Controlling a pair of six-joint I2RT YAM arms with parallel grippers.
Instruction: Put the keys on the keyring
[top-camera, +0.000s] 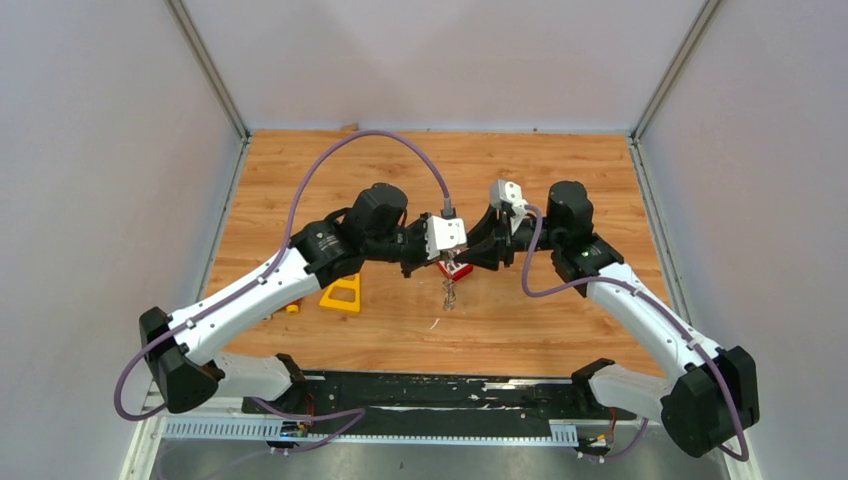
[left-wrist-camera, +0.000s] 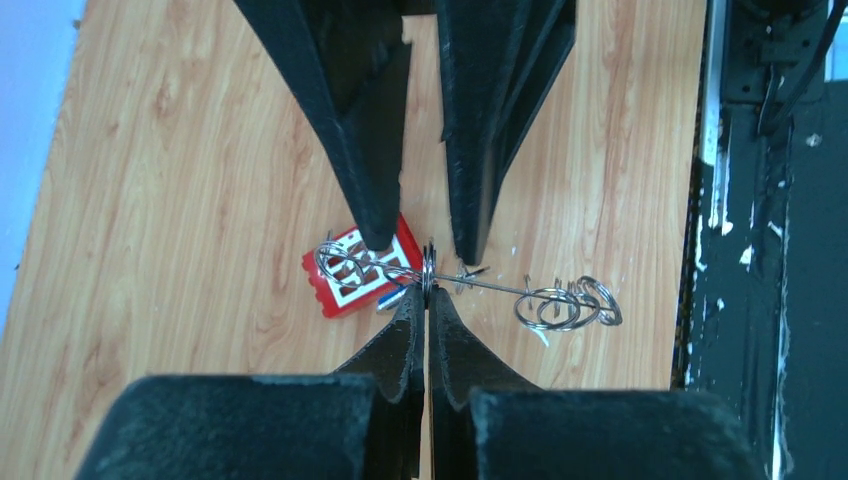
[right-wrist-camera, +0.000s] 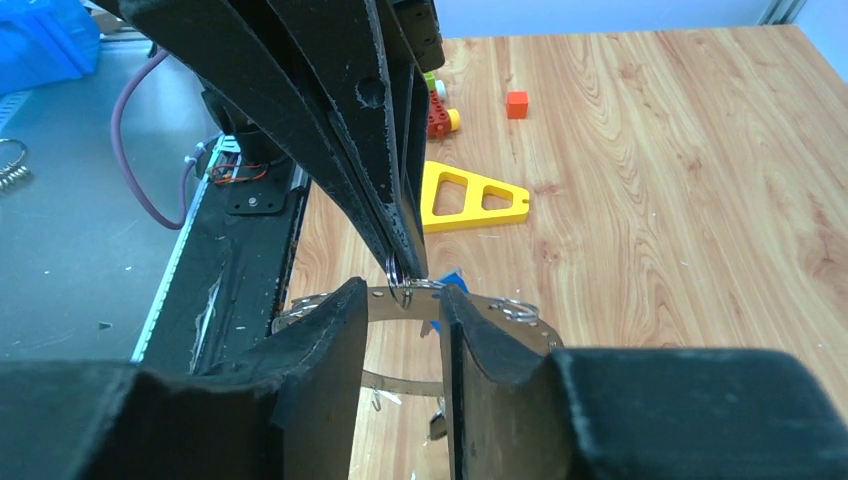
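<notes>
Tabletop (top-camera: 560, 180) of pale grained wood lies under both black pincers, with a flat yellow triangular frame (right-wrist-camera: 470, 195) well beyond the right one's tips. Left pincer (left-wrist-camera: 427, 290) is pressed fully together on a small wire loop of the keyring (left-wrist-camera: 545, 300), a thin grey metal hoop fringed with silvery loops. The right pincer (right-wrist-camera: 400, 300) stands narrowly apart, its tapered fingers straddling that pinched spot, and a glossy red block (left-wrist-camera: 345, 285) with white squares sits just beneath them.
</notes>
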